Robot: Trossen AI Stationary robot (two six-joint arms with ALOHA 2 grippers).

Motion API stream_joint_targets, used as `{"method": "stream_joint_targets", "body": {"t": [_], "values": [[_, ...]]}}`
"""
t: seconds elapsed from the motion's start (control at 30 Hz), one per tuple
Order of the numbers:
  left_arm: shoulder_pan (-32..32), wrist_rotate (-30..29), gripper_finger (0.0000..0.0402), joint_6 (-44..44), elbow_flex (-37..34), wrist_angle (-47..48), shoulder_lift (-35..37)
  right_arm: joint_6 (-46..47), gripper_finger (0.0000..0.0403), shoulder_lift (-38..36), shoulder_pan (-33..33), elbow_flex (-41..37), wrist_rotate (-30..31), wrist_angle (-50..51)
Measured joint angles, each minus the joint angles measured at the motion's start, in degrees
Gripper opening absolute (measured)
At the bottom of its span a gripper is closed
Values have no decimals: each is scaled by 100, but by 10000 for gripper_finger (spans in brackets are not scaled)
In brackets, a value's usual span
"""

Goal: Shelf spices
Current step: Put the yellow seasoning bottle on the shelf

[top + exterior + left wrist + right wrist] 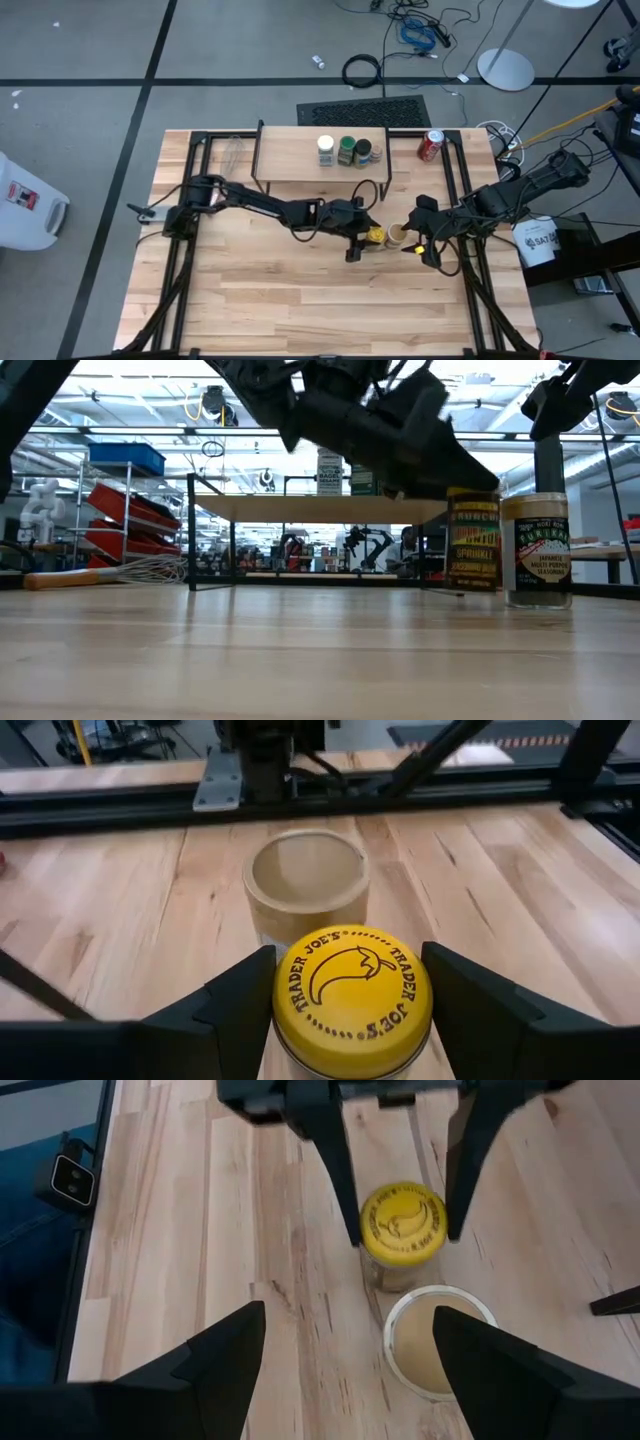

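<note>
The worktop (300, 290) is evenly lit from overhead; soft shadows are cast. In the low view, ceiling lights glare and the near arm is blurred.

— What have I got on the shelf (300, 165) right now?

— I see a light-wood board on thin black legs at the table's far side, with three jars in a row on it, all upright: a white-lidded one (325, 150), a green-lidded one (346, 150), a dark-lidded one (363, 152).

— And down on the tabletop?

— I've got two more, standing close together. The yellow-lidded jar (352, 988) sits between my left gripper's fingers (240, 1005). The tan-lidded jar (437, 1337) is just beside it.
</note>
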State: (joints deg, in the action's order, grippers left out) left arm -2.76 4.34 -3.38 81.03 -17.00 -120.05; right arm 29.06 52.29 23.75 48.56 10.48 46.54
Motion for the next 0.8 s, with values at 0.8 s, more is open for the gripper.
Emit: {"method": "stream_joint_targets", "body": {"t": [0.8], "values": [[-51, -939, 238, -54, 7, 2491, 2332, -141, 276, 2, 0, 0, 2, 2]]}}
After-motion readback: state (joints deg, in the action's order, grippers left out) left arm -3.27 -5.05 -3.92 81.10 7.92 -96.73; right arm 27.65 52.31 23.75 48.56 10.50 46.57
